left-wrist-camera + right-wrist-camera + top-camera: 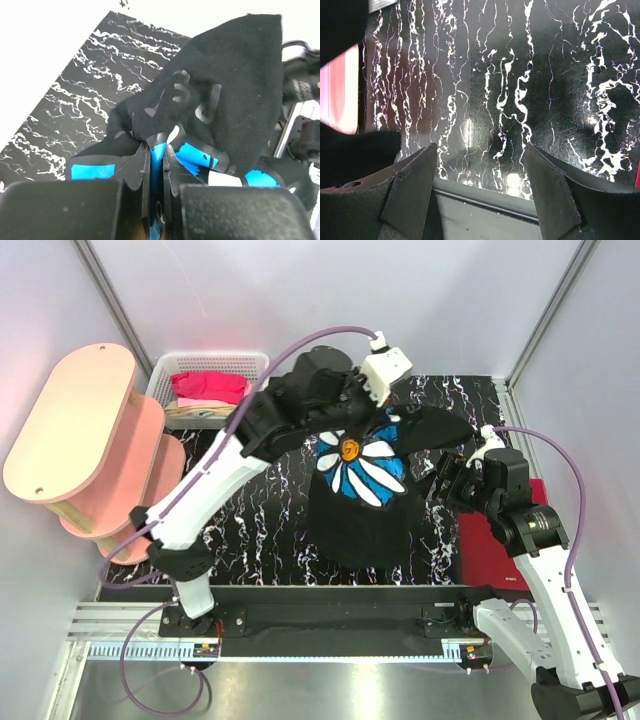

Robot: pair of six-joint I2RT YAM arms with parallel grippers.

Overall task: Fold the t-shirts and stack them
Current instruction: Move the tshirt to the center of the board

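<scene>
One black t-shirt (350,525) in left gripper (156,150), right gripper (480,147) seemingly empty

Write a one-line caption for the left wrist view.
Left gripper shut on the black daisy-print t-shirt, its cloth bunched above the marbled black surface.

The black marbled counter (268,540) lies free left of the black daisy-print t-shirt (360,532). A pink oval shelf (70,425) and white mesh basket (210,358) block its left side.

No text, brand or number is legible; glossy marks (202,102) on the black t-shirt (240,60) cannot be read.
</scene>
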